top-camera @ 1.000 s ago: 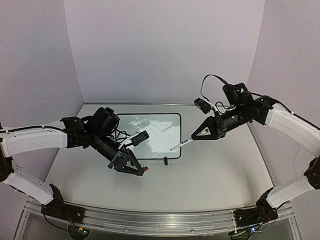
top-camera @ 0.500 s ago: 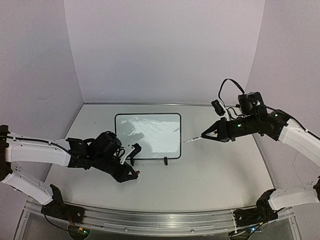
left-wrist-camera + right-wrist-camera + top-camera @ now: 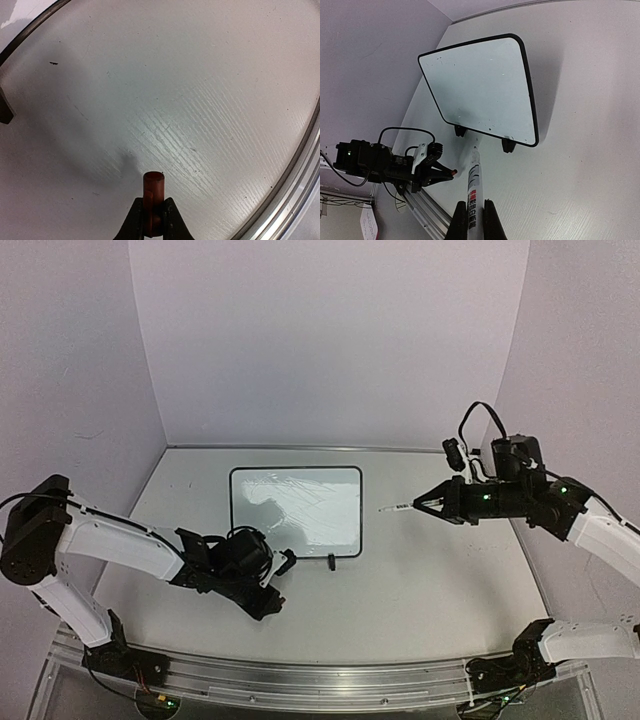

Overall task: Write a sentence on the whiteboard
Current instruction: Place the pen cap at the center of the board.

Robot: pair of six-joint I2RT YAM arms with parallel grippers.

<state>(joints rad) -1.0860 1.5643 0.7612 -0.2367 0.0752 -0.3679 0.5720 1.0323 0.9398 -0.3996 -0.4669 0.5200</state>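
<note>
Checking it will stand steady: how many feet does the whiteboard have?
2, both under the lower edge of the whiteboard, seen by right wrist: first foot near the left corner, second foot near the right.

Red print on the marker (image 3: 473,182) seems lettering, too blurred to read.

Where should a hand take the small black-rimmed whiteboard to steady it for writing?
Take the whiteboard by its left edge, coming from the left, jaws across the thin panel. It is a flat sheet on two black feet at its near edge, so that rim is free, and a grip there likely keeps the face clear for the white marker in the right hand.
</note>
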